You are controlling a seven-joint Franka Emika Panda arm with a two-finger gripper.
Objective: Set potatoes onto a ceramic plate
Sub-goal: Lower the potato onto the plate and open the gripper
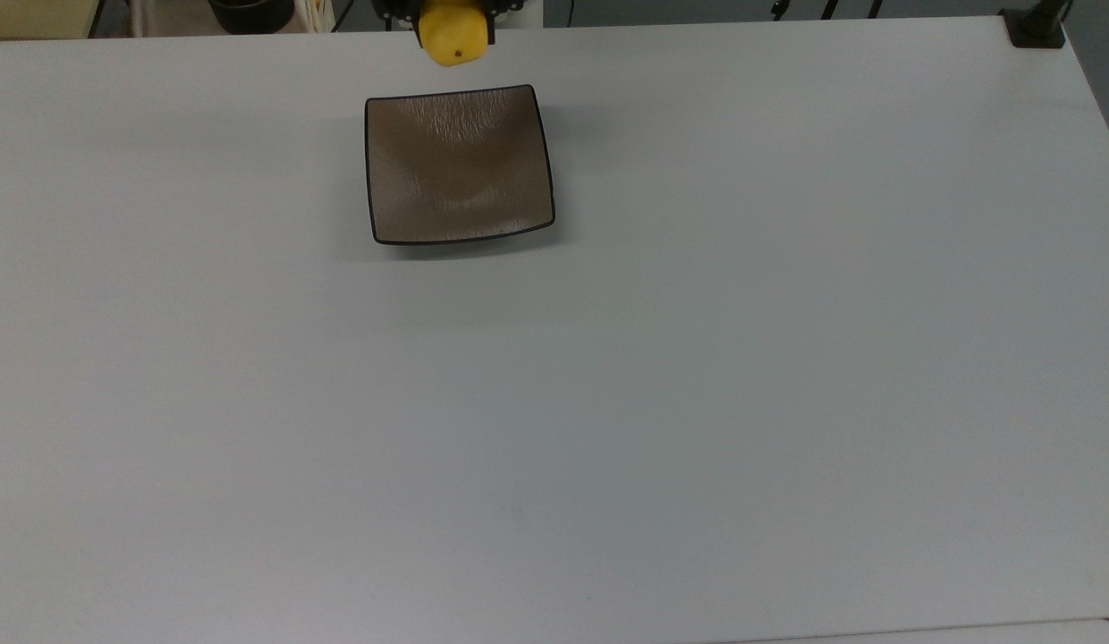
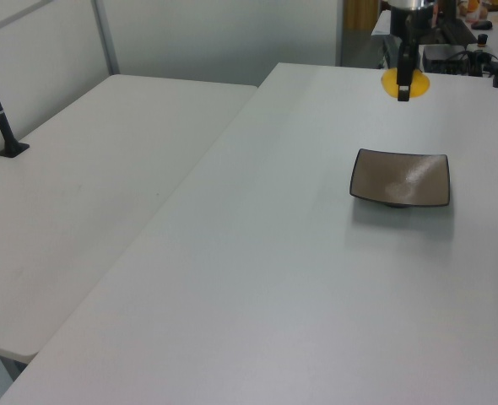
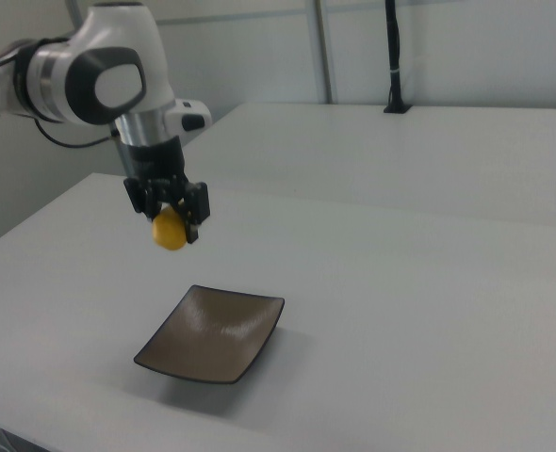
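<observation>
A bright yellow potato [image 1: 452, 40] [image 2: 405, 82] [image 3: 171, 230] hangs in the air with my gripper [image 1: 453, 27] [image 3: 172, 223] shut on it. Its tiny dark spot faces the top camera. The square brown-grey ceramic plate [image 1: 458, 165] [image 2: 401, 178] [image 3: 216, 333] with a thin black rim lies bare on the white table. In the top view the potato sits just above the plate's upper edge. In the right view it hangs well above the plate, toward the right view's left of the plate's middle. A dark finger [image 2: 405, 67] crosses the potato in the left view.
The white table [image 1: 698, 358] spreads wide around the plate. A black clamp post [image 1: 1036, 25] stands at the top view's upper right corner. A second white table [image 2: 89, 186] adjoins on the left view's left, with a black pole [image 2: 0, 118] on it. Cables and equipment [image 2: 451, 34] sit behind the arm.
</observation>
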